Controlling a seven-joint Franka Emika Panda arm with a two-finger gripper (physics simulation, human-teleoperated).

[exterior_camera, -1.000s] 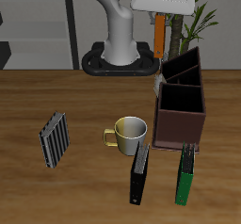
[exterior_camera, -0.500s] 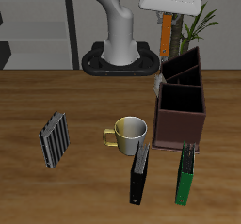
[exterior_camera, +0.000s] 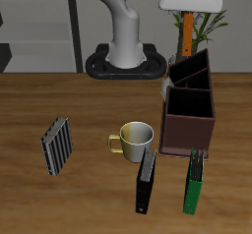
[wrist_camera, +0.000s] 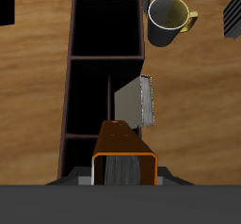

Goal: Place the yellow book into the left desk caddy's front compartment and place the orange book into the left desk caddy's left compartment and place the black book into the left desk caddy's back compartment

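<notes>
The claw (wrist_camera: 123,176) holds the orange book (wrist_camera: 123,152) clamped upright, high above the brown caddy (exterior_camera: 189,108), so I'd say it next needs lowering straight into the left compartment.

Striped book (exterior_camera: 57,145) stands upright on bench (exterior_camera: 59,100). Mug (exterior_camera: 135,138) stands upright farther along. Green book (exterior_camera: 195,183) near front edge.
</notes>
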